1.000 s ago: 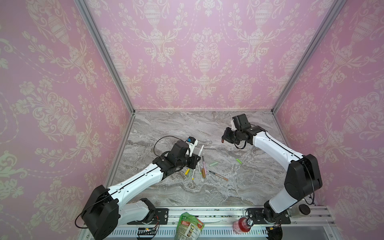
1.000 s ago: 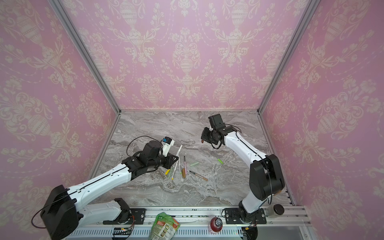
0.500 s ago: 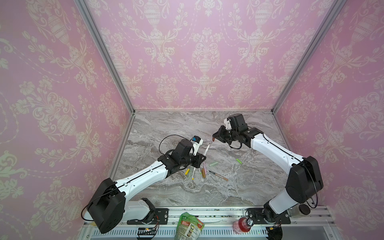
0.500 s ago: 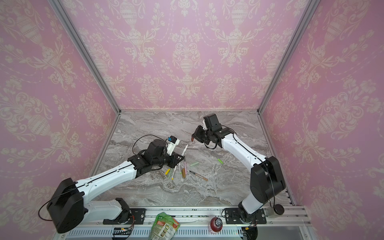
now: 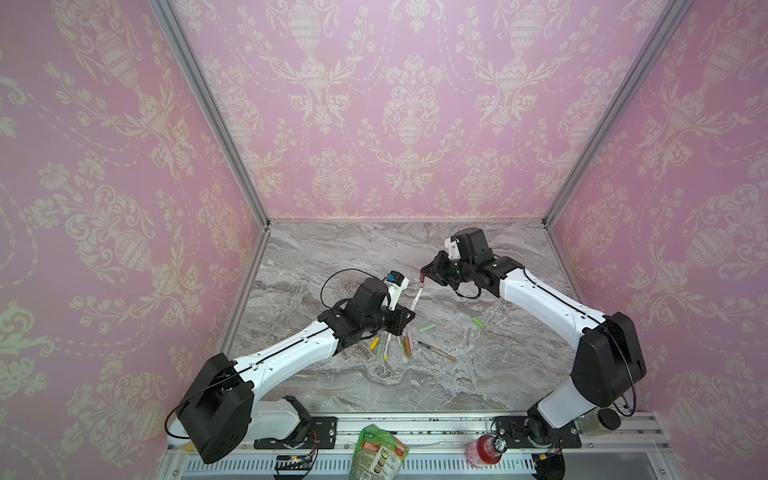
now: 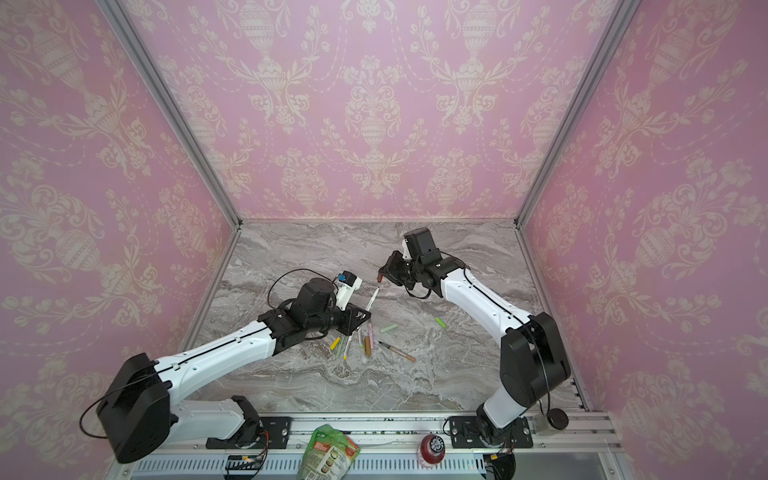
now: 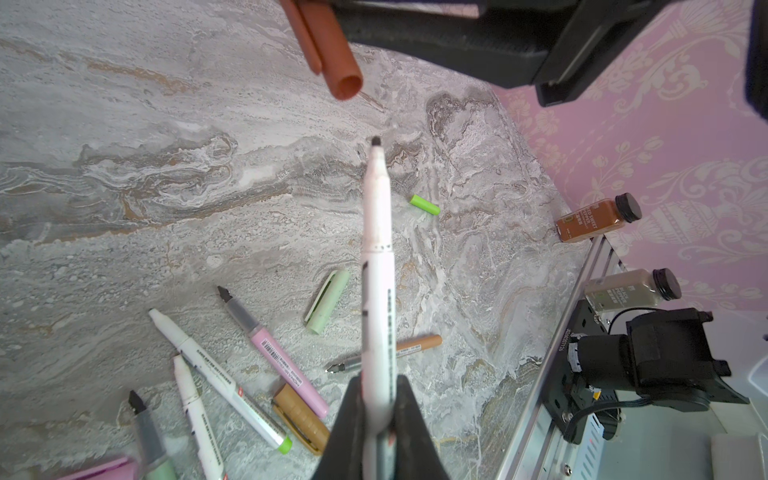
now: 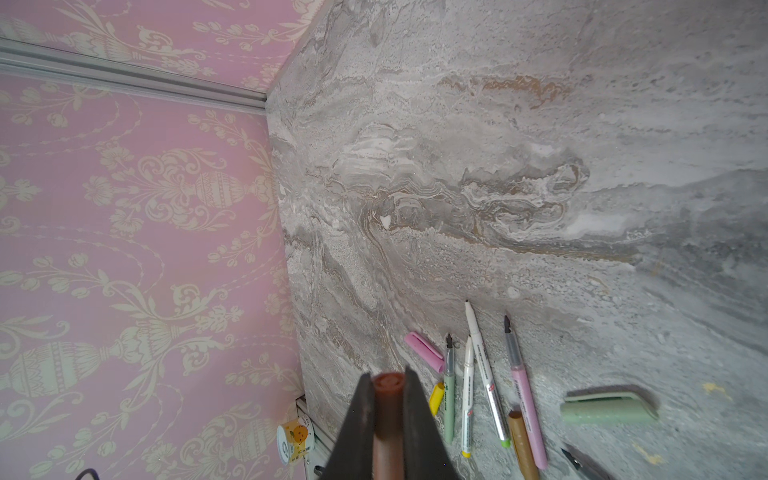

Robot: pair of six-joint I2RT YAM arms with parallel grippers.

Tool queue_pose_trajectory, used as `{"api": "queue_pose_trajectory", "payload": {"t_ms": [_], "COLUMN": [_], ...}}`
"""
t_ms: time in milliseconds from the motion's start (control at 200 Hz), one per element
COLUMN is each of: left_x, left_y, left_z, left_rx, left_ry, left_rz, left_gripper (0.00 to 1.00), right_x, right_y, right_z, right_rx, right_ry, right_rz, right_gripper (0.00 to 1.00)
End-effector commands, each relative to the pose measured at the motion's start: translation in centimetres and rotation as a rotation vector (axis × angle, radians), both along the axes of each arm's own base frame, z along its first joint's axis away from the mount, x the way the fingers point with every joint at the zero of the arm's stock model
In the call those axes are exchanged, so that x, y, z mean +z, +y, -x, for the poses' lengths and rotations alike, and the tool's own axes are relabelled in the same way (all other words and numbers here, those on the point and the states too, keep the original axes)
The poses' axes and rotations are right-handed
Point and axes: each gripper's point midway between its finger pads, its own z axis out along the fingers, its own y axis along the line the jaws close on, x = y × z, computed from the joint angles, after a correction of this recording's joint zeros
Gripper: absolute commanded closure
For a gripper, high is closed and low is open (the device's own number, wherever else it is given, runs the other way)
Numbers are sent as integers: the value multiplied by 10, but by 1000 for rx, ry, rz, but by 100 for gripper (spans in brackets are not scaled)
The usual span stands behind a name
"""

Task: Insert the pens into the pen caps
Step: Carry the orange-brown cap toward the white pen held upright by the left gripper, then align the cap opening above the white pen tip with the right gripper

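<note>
left gripper (image 7: 377, 388): clamped narrow on the held white pen (image 7: 377, 270), gripping low on the barrel. The pen is lifted off the marble tabletop (image 5: 478, 386), its dark tip aimed toward 1 o'clock in both top views.
right gripper (image 5: 427, 275): pinched tight on the brown cap (image 7: 334, 54), with the cap's open mouth facing the pen tip.
pen to cap: the cap sits at about 12 o'clock of the tip, near but apart. The pen is not yet in.
loose cluster: on the tabletop at 6 o'clock of the left gripper. It holds the pink pen (image 7: 282, 365), pale green pen (image 7: 151, 446), white pen with lime end (image 7: 216, 374), white pen with yellow end (image 8: 467, 399), tan cap (image 7: 301, 417), yellow cap (image 8: 436, 398) and pink cap (image 8: 424, 351).
outliers: the pale green cap (image 5: 426, 328) is at 2 o'clock of the cluster and the lime green cap (image 5: 478, 322) is farther out at 3 o'clock. The tan pen (image 5: 436, 351) is at 4 o'clock, its tip toward the cluster.
writing: the held pen has black print along its barrel, blurred. The pink pen has a barcode sticker with unreadable characters. The lime-ended pen has black lettering and a small red mark, not legible.
bottles: the brown juice bottle (image 7: 594, 218) and pale bottle (image 7: 631, 291) have black lids and stand near the rail. Their labels are too small to read.
front rail: green snack pouch (image 5: 376, 457) and red bottle (image 5: 486, 449), print illegible.
</note>
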Motion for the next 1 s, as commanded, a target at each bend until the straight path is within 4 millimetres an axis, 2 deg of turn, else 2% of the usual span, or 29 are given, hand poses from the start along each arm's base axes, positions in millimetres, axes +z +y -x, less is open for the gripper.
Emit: {"api": "queue_pose_trajectory", "payload": {"t_ms": [0,185,996], "left_x": [8,6,-3], "left_y": [-3,-1,-1], "left_z": [-7,-8,0], "left_rx": [27,42,16], "left_ry": [-21,-23,-6], "left_rz": [20,21,-8], "left_gripper": [100,100,100], "right_x": [-5,-6,19], "right_y": [5,3,-4], "right_z": [6,8,5], "right_rx": [15,11,-28], "right_ry": [17,17,-30], "right_rz": [-6,-1,-17], "right_gripper": [100,100,100]}}
